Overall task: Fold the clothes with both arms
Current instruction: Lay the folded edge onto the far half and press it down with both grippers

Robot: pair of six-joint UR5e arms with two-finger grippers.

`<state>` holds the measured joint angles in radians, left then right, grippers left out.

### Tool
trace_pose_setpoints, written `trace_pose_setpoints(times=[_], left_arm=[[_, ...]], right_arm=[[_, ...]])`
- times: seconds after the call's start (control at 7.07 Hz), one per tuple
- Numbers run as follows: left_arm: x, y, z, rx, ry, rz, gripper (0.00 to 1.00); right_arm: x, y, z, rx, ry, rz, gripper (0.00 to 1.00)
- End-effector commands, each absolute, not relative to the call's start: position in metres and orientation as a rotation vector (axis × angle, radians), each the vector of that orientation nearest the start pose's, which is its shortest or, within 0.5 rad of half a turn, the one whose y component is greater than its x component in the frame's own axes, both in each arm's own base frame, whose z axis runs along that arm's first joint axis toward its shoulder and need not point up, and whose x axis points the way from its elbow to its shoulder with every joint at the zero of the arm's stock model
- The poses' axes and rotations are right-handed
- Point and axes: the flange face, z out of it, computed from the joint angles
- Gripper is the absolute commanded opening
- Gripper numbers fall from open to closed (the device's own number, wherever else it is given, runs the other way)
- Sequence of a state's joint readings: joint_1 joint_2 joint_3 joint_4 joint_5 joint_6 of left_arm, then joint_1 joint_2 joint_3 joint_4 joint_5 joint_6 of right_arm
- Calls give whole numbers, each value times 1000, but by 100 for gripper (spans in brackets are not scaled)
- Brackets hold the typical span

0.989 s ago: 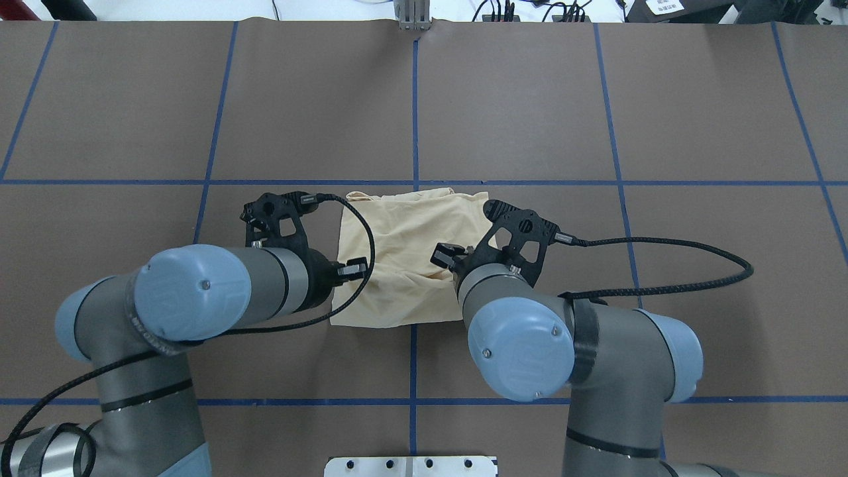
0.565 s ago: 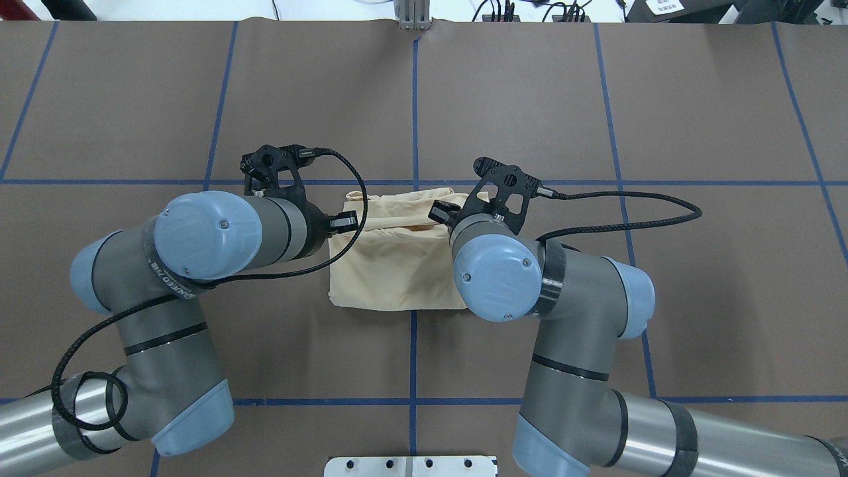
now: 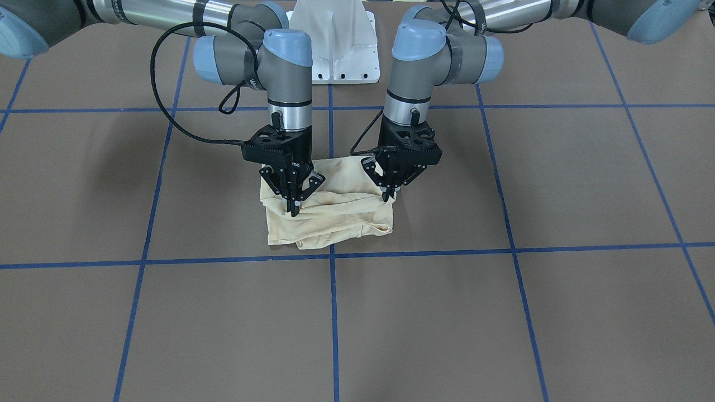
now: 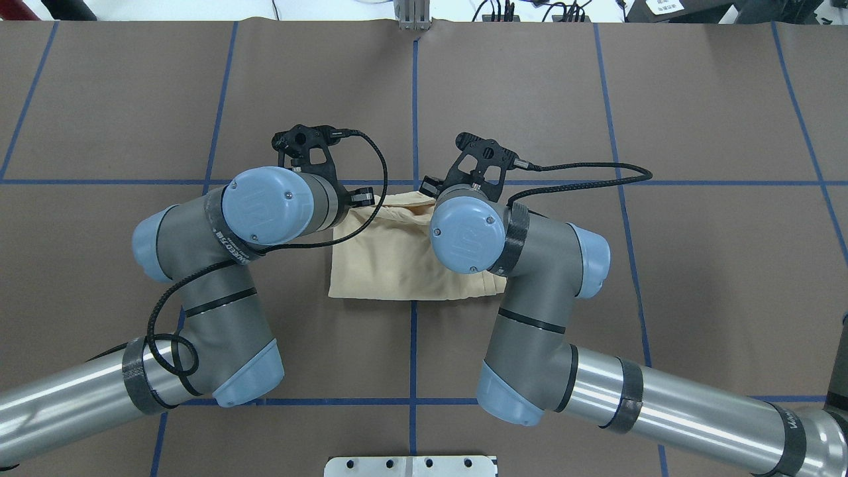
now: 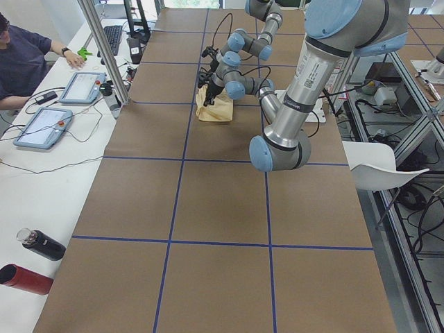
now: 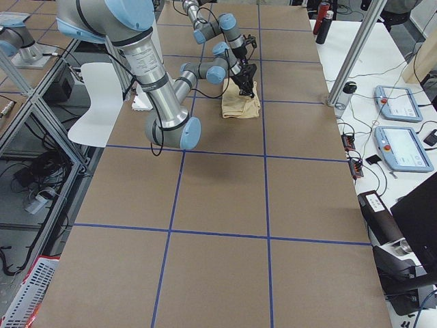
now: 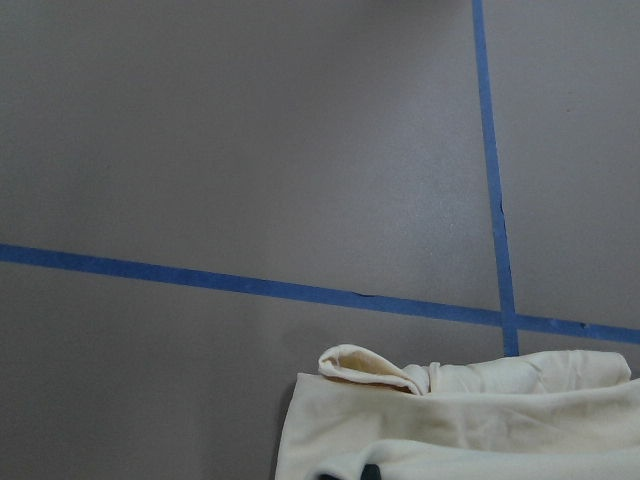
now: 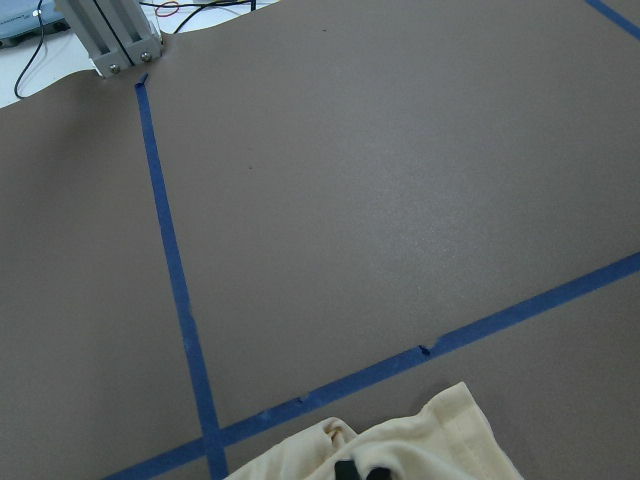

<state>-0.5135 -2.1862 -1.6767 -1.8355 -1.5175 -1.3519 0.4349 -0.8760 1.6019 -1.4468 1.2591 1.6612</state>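
Both arms are carrying their pinched fold of the T-shirt farther from the robot's base than a second ago, toward the garment's far edge. Now the left gripper and the right gripper are each clamping cream cloth between closed fingers. The T-shirt is lying folded mid-bench, straddling the lengthwise blue tape line, its far edge just short of the crosswise tape line.

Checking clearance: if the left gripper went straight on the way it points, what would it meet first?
The T-shirt: the left gripper points down, its tips shut on the cloth's folded edge; the table lies just beneath, it seems.
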Motion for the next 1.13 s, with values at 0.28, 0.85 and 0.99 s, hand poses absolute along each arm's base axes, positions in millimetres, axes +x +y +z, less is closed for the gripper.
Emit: trace_pose_setpoints(times=[0.28,0.85,0.99], left_arm=[[526,-468,231,427,896,-273,99],[475,-482,226,513,918,-71,100],[469,-481,228,516,918,-65,100]], right_arm=[[-561,-461,215,438,-775,543,99],[-555,-460,184,340,-850,481,100],[-579,-433,189,357,-835,452,96]])
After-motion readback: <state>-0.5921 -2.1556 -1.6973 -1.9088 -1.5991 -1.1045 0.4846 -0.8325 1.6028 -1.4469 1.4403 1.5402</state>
